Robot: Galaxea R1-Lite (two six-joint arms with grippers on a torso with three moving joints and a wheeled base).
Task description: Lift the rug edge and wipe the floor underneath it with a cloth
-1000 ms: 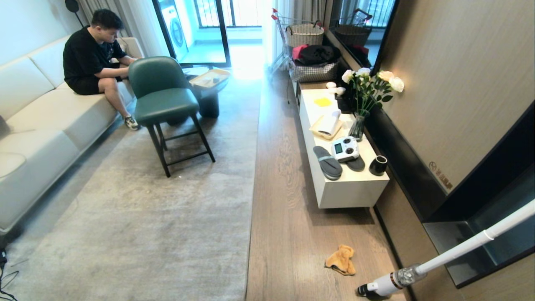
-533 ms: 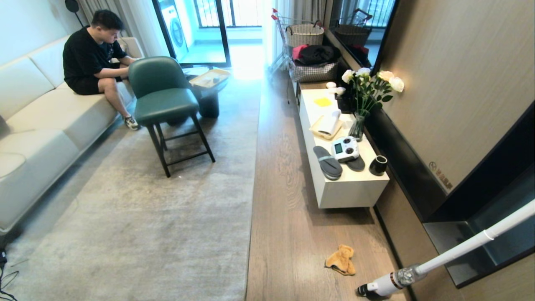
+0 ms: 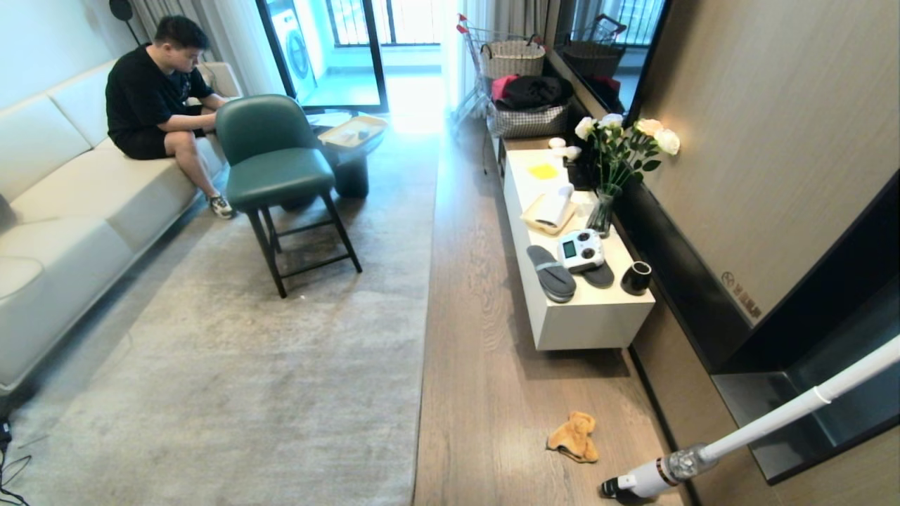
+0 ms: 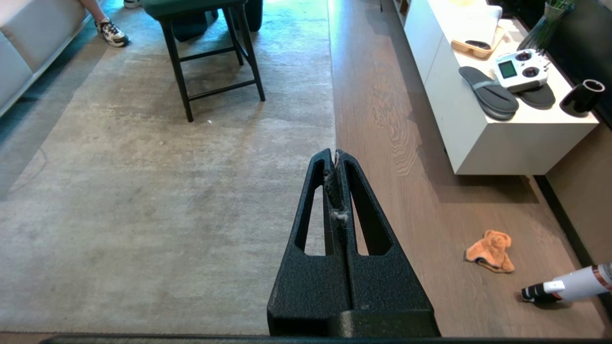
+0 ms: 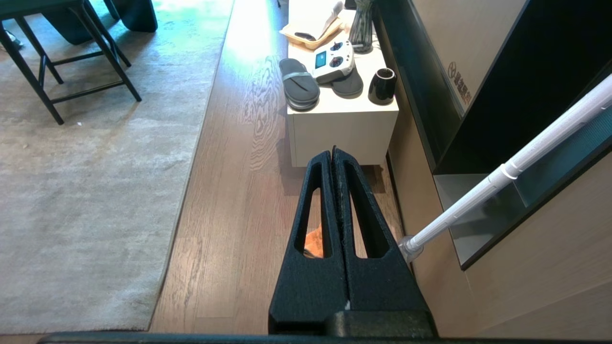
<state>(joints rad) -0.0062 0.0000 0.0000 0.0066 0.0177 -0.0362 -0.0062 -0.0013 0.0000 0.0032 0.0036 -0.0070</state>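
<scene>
Both my grippers are pinched fully closed with nothing in them, left gripper (image 4: pixel 335 154) up over the rug edge (image 4: pixel 333 119), right gripper (image 5: pixel 333 152) over the floor (image 5: pixel 229 200). The cloth (image 3: pixel 574 436) is crumpled on the planks just short of the white cabinet (image 3: pixel 587 320), well off the rug, with a vacuum head (image 3: pixel 643 480) right beside it. On the cabinet: slippers (image 3: pixel 551 273), a controller (image 3: pixel 581 251), a black cup (image 3: pixel 636 278), a vase of roses (image 3: pixel 614 165). A green chair (image 3: pixel 274 169) stands on the rug, and someone's sitting on the sofa (image 3: pixel 77 204).

Head cam high, angled down the room; wrist cams lower, facing fwd.
All three share the rug edge (image 3: pixel 424 337), floor (image 4: pixel 382 143), cabinet (image 5: pixel 342 126).
</scene>
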